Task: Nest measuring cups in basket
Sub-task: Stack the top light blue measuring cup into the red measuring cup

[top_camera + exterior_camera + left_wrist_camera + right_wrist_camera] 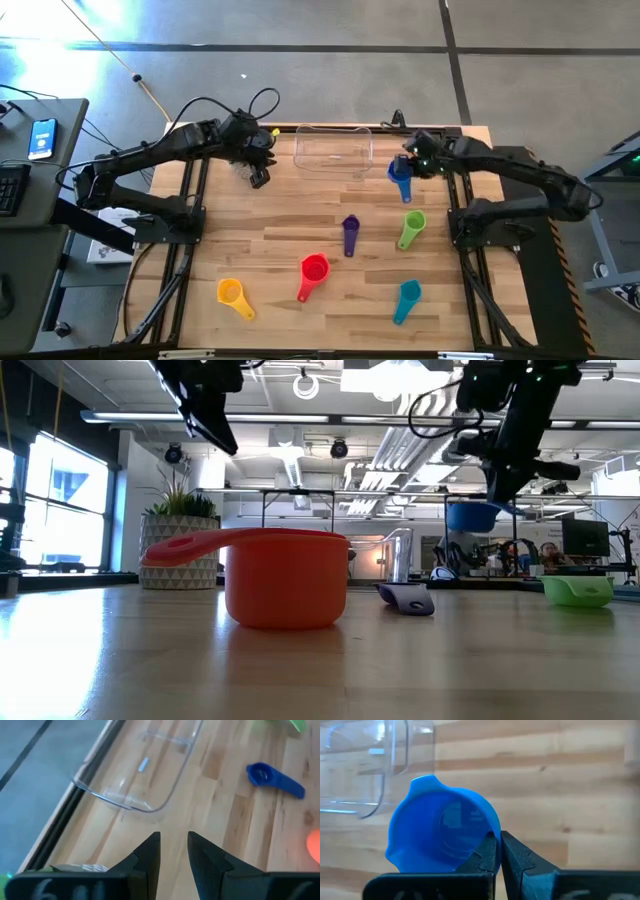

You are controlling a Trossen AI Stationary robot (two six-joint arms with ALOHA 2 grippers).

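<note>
The clear basket (pixel 333 150) stands at the table's far edge and nothing shows inside it. My right gripper (pixel 408 168) hovers just off its right end, shut on the blue cup (pixel 400 180), which hangs above the table in the low view (pixel 473 515). My left gripper (pixel 258 172) is open with a narrow gap (pixel 174 851) and hangs over bare wood by the basket's left end (pixel 131 785). The purple (pixel 350 235), green (pixel 411 228), red (pixel 312 272), orange-yellow (pixel 233 295) and teal (pixel 406 300) cups lie apart on the table. My right gripper pinches the blue cup's side wall at the rim (pixel 490 832), one finger (pixel 482 857) inside the bowl and the other (pixel 517 857) outside. The fingers come from above, pointing down. The cup is lifted clear of the table, its mouth facing up toward the wrist.
A white-potted plant (pixel 180 545) stands on the table, left of the basket. A side desk with a phone (pixel 40 138) sits left of the table. Bare wood lies between the basket and the row of cups, and along the table's near edge between the cups.
</note>
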